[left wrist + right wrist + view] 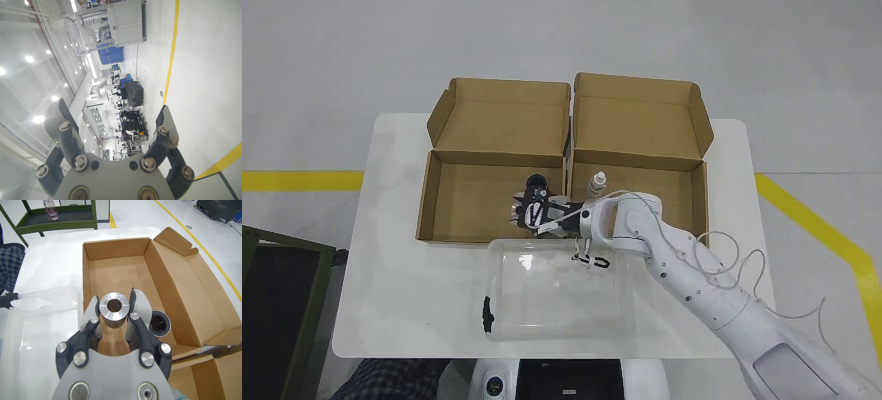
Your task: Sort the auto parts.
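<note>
My right gripper (114, 306) is shut on a silver metal sleeve (114, 309), a short thick cylinder with a bore through it, held upright above the floor of the left cardboard box (121, 279). A black ring-shaped bearing (159, 323) lies on the box floor right beside the gripper. In the top view the right gripper (532, 213) hangs over the near right corner of the left cardboard box (467, 200), next to the bearing (536, 185). A small white bottle-like part (596, 183) stands in the right cardboard box (682, 195). My left gripper (113, 111) is open, holding nothing and pointed at the room.
A clear plastic bin (552, 290) sits on the white table (392, 250) in front of the boxes, with a small black part (486, 315) at its left rim. Both boxes have raised lids at the back.
</note>
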Controlling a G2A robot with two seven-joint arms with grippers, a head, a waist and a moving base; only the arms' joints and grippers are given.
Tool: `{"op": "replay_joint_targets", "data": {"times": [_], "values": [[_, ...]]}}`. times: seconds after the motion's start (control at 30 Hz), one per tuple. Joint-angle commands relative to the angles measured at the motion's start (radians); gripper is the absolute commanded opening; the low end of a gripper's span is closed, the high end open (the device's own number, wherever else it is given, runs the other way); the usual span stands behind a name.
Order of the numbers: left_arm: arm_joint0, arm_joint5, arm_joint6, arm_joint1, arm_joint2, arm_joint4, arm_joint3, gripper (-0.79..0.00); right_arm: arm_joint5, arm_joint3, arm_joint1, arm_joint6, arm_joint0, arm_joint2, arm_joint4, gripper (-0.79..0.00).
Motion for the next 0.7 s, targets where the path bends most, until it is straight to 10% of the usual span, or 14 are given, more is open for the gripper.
{"op": "replay_joint_targets", "data": {"times": [0.0, 0.67], "values": [[0.0, 0.0, 0.0, 0.0, 0.0, 0.0, 0.0, 0.0, 0.003, 0.02, -0.008, 0.005, 0.013, -0.013, -0.005, -0.785], [0.0, 0.0, 0.0, 0.0, 0.0, 0.0, 0.0, 0.0, -0.063, 0.137, -0.055, 0.108, 0.097, -0.066, -0.032, -0.785]]}}
